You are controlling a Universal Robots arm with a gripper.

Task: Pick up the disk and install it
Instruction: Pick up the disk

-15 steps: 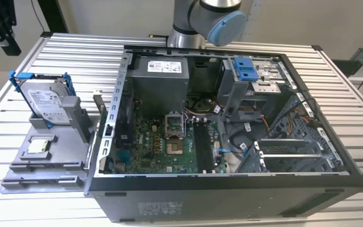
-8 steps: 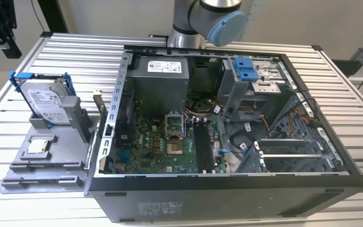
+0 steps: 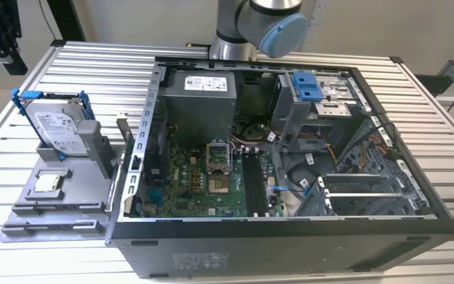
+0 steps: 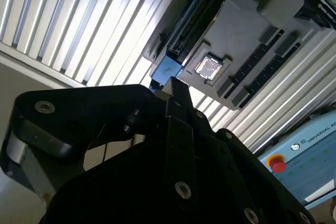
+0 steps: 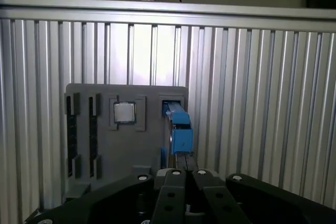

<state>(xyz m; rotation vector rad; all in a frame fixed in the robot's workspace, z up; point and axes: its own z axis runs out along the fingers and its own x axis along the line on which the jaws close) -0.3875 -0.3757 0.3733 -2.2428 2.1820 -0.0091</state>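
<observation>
The disk [image 3: 56,127] is a silver-grey drive with a white label in a thin blue frame. It stands on edge in a slot of a grey holder block [image 3: 69,198] at the exterior view's left, outside the computer case. In both wrist views I see it edge-on, by its blue frame [image 5: 179,129] [image 4: 167,67]. My black gripper [image 5: 184,181] [image 4: 176,95] hangs some way off from the disk, roughly in line with it, touching nothing.
A small square silver chip [image 3: 49,182] lies in a recess of the holder block. The open computer case [image 3: 290,234] takes up the table's middle, with a blue-clipped drive bay [image 3: 310,87] at its far side. The arm [image 3: 259,23] rises behind it. The slatted table [image 3: 93,65] surrounds everything.
</observation>
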